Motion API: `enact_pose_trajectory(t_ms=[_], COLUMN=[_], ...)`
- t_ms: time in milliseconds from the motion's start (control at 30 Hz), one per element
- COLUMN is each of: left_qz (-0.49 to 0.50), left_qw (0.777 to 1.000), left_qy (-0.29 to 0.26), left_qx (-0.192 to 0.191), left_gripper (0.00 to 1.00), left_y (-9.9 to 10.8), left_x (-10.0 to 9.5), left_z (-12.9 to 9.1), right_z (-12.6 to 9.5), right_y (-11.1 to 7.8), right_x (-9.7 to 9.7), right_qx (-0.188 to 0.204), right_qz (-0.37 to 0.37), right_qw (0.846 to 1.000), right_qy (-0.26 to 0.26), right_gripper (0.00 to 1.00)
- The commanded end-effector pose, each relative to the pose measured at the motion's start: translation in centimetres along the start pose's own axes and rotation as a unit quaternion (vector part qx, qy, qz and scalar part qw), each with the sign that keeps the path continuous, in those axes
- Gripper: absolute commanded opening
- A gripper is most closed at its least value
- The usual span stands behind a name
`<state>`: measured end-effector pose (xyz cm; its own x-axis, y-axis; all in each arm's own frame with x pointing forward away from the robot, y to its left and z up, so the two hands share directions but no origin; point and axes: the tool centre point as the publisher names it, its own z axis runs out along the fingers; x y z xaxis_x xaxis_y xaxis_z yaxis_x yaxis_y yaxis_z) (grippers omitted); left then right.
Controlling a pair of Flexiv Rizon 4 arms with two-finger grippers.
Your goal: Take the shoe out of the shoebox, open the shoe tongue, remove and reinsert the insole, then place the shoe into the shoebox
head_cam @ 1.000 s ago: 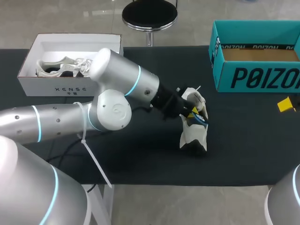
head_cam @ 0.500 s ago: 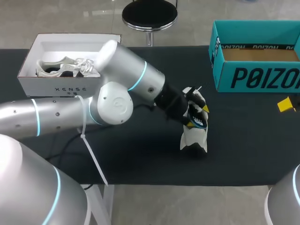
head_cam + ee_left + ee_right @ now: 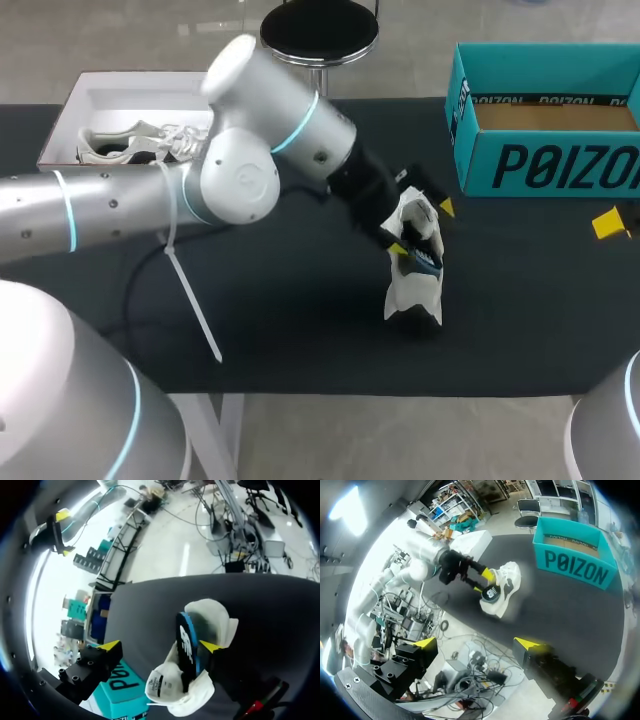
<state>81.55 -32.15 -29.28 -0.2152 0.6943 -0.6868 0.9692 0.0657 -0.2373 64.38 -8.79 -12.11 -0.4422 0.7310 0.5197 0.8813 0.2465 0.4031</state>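
Observation:
A white and black shoe (image 3: 412, 285) stands on the black table, its heel toward the front edge. A blue and black insole (image 3: 427, 262) sticks up out of its opening; in the left wrist view the insole (image 3: 187, 645) stands on edge inside the shoe (image 3: 172, 692). My left gripper (image 3: 421, 228) hangs over the shoe's opening, open, its fingers well apart on either side of the insole (image 3: 160, 646). My right gripper (image 3: 477, 643) is open and empty, far off to the right; only a yellow fingertip (image 3: 608, 222) shows in the head view.
A white shoebox (image 3: 70, 125) at the back left holds a second white shoe (image 3: 135, 142). A teal shoebox (image 3: 545, 160) stands open at the back right. Bare black table lies between the shoe and both boxes.
My left gripper was shut on the insole at the shoe's opening and has opened wide, letting it go. The arm's elbow swung toward the back; the shoe stayed in place.

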Motion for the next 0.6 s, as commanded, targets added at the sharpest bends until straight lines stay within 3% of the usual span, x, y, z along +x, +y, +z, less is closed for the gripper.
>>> enact_pose_trajectory(t_ms=[33,233,267,333,600], left_qz=[0.017,0.043,0.043,0.057,0.116], left_qw=[0.998,0.992,0.991,0.985,0.957], left_qy=[0.058,0.114,0.127,0.158,0.261], left_qx=[0.003,-0.02,-0.025,-0.039,-0.055], left_gripper=[1.0,1.0,0.95,0.0,0.0], left_y=[0.1,0.0,0.0,-0.1,-1.0], left_x=[-0.5,0.0,0.0,0.0,0.4], left_z=[-1.4,-1.4,-1.2,-0.7,0.6], right_z=[0.0,0.0,0.0,0.0,0.0], right_y=[-0.8,-0.8,-0.8,-0.8,-0.8], right_x=[0.2,0.2,0.2,0.2,0.2], right_qx=[-0.007,-0.007,-0.007,-0.007,-0.007], right_qz=[0.001,0.001,0.001,0.001,0.001], right_qw=[1.0,1.0,1.0,1.0,1.0], right_qy=[-0.003,-0.003,-0.003,-0.003,-0.003], right_gripper=[1.0,1.0,1.0,1.0,1.0])
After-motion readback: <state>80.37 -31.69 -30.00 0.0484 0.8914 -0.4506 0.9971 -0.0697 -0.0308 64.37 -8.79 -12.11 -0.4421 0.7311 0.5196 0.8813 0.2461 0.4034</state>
